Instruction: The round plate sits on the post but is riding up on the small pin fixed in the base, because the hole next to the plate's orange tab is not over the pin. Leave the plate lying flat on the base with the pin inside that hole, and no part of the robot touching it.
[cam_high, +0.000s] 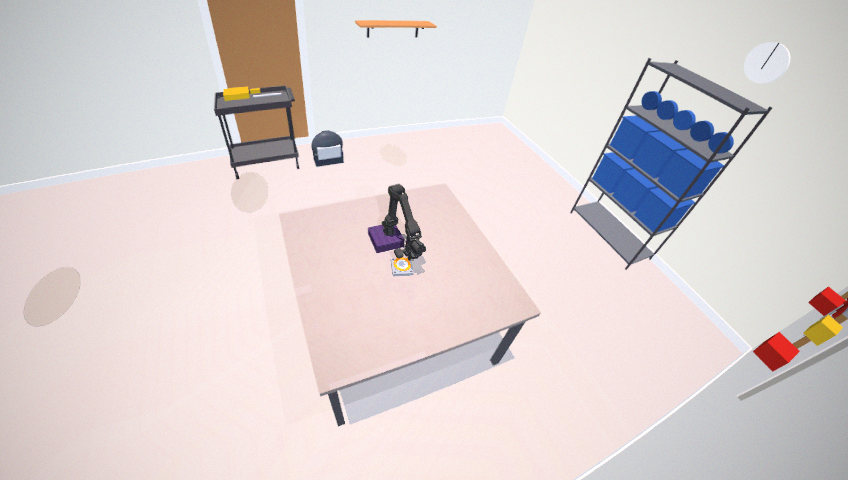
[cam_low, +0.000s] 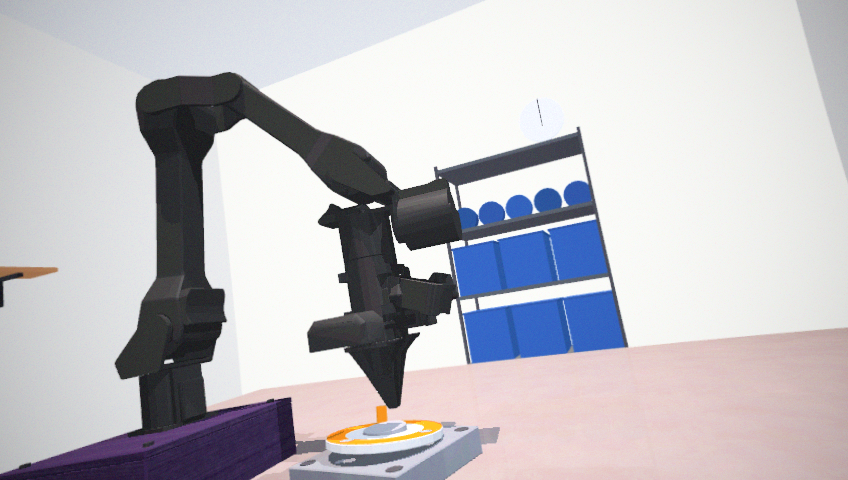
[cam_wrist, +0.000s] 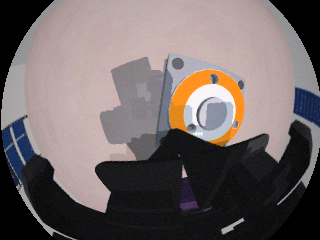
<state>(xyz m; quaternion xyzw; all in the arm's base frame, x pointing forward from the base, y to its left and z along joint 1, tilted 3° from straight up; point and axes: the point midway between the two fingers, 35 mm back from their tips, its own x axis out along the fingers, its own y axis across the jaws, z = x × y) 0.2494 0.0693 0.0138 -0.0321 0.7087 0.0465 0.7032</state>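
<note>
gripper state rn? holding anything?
Gripper: shut, holding nothing; its tip hangs just above the round plate, beside the orange tab.
</note>
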